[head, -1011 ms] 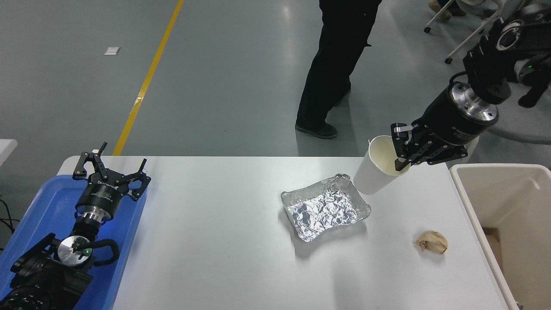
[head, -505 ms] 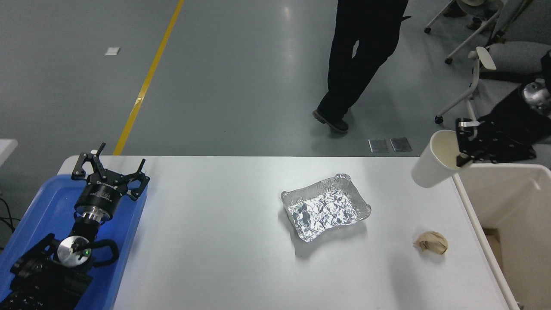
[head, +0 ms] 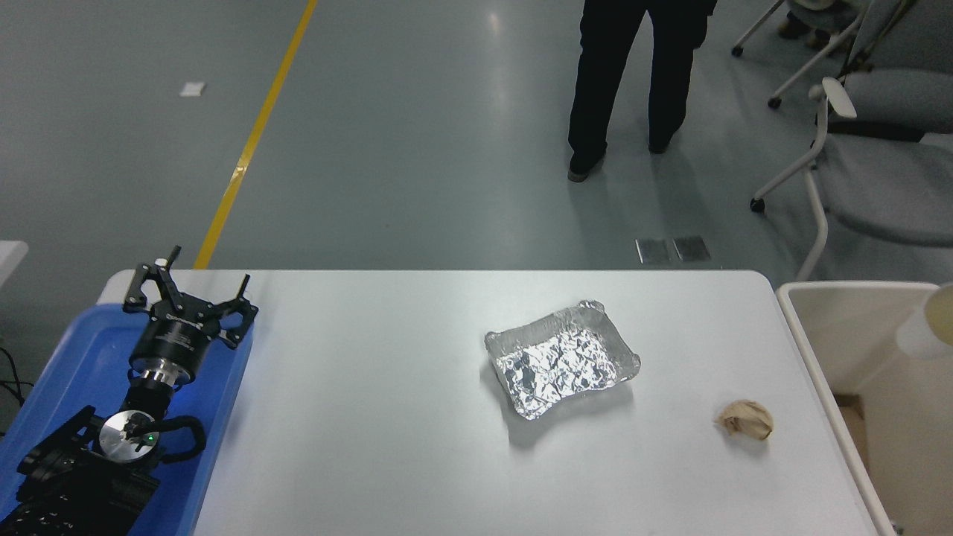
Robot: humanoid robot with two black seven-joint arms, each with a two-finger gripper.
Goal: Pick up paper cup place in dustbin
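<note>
The white paper cup (head: 917,335) shows blurred at the picture's right edge, tilted, in the air over the open beige dustbin (head: 802,335), which stands against the table's right end. Only part of the cup is in frame, its cream inside facing right. My right gripper and arm are out of view, so I cannot see what holds the cup. My left gripper (head: 190,292) is parked at the lower left over the blue tray, its fingers spread open and empty.
A crinkled silver foil tray (head: 562,359) sits mid-table on the white table (head: 357,417). A crumpled brown paper ball (head: 746,419) lies near the right end. A blue tray (head: 67,357) sits at the left. A person's legs (head: 633,74) and an office chair (head: 878,156) stand beyond the far side.
The cup has travelled right from above the table's far right corner to over the dustbin. The right gripper has left the frame. The person has stepped further away.
</note>
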